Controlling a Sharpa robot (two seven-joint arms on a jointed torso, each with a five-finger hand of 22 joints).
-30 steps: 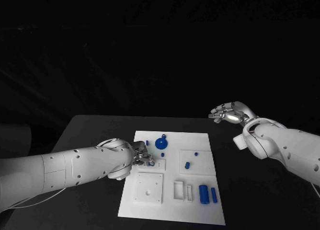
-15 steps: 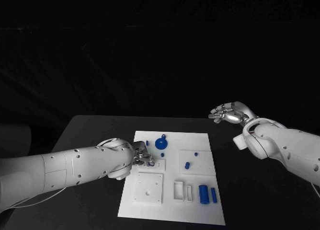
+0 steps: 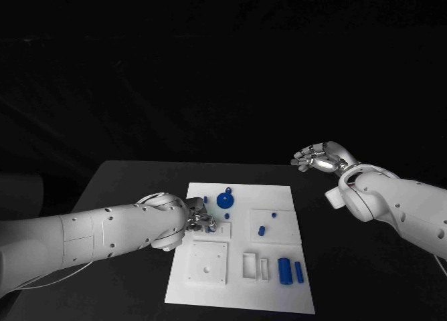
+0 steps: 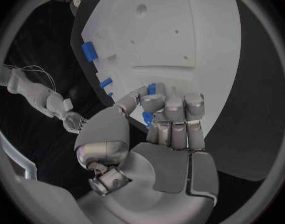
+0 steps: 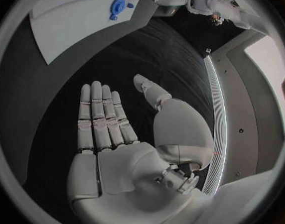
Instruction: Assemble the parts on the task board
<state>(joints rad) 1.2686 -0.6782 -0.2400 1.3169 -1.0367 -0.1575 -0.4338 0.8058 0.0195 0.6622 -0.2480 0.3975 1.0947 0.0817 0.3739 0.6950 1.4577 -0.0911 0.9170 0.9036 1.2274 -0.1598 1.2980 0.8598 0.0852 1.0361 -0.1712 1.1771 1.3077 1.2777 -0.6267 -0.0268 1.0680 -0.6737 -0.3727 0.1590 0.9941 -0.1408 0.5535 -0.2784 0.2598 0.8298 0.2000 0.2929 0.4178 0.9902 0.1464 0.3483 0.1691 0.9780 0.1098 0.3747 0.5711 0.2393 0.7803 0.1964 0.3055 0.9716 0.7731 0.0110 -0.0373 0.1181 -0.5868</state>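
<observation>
Left hand (image 3: 190, 221) sits mid-left of frame on the task board (image 3: 245, 294), fingers (image 4: 174, 107) curled on a small blue part (image 4: 148, 117), probably pinched. Right hand (image 3: 318, 158) hovers upper right over the worktop, fingers apart, empty, far from the board.

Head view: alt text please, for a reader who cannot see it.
The left hand pinches a small blue part over the white task board. The right hand hangs open beyond the board's far right corner.
</observation>
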